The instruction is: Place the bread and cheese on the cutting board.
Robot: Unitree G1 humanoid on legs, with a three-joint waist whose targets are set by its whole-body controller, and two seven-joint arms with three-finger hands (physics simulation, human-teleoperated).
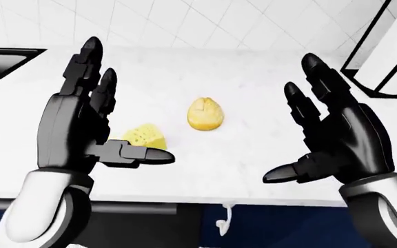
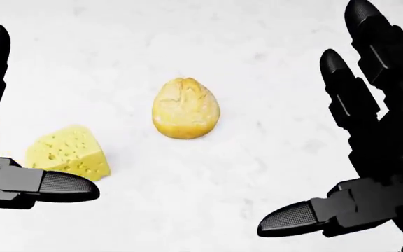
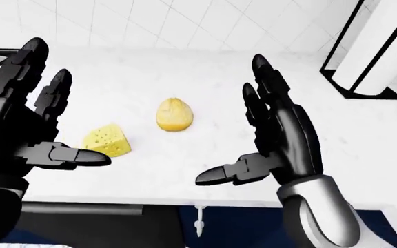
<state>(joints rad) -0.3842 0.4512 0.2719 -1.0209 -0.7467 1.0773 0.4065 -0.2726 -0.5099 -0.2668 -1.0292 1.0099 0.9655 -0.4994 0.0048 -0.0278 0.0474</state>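
Bread (image 1: 205, 113) sits on the white counter (image 1: 253, 160) between my two hands in the left-eye view, nearer my left hand (image 1: 81, 129) than my right hand (image 1: 336, 139), touching neither. Cheese (image 1: 145, 137) lies just beside my left thumb and is partly hidden behind it. Both hands are spread wide, fingers up, thumbs pointing inward, holding nothing. I see no cutting board anywhere here.

From the head view, looking nearly straight down, the bread (image 2: 185, 108) is a rounded, egg-shaped roll with a cracked crust. I judge it light and fairly firm outside, likely to roll if nudged from one side, so I would close my fingers across its widest middle from above. The cheese (image 2: 68, 151) is a holed wedge with flat faces just above my left thumb (image 2: 47, 187). I expect it to be denser, stiff and a little slick, best pinched on two opposite flat faces rather than on the sloped edge. My right hand (image 2: 370, 157) stands well apart from both.

Through the right-eye view the cheese (image 3: 106, 140) shows clear of my left hand (image 3: 19, 129), resting flat on the counter, and the bread (image 3: 174, 114) lies between that hand and my right hand (image 3: 274, 150). My right hand is as open as the left. A dark-framed panel (image 3: 371, 51) stands beyond my right hand.
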